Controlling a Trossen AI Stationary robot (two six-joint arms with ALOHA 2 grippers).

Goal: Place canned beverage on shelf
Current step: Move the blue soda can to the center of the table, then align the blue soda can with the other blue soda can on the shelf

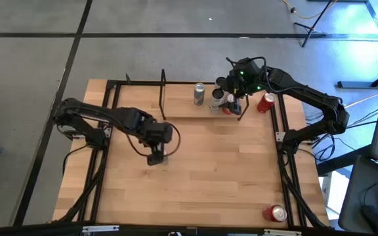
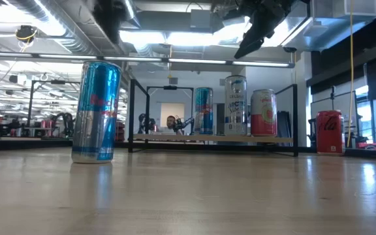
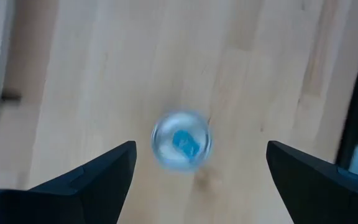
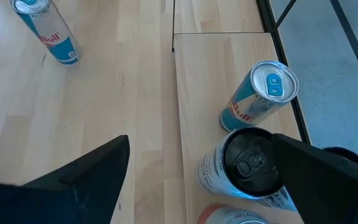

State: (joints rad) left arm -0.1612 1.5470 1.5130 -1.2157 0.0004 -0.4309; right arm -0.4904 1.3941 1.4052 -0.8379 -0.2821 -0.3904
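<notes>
My left gripper [image 3: 194, 180] hangs spread wide above the upright blue-and-silver slim aluminium can [image 3: 181, 141], holding nothing.

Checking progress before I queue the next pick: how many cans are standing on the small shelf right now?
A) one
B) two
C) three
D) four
D: the high view shows four upright cans on the shelf: a blue can, two tall silver cans and a pink can. The red can stands on the table beside the shelf, not on it.
</notes>
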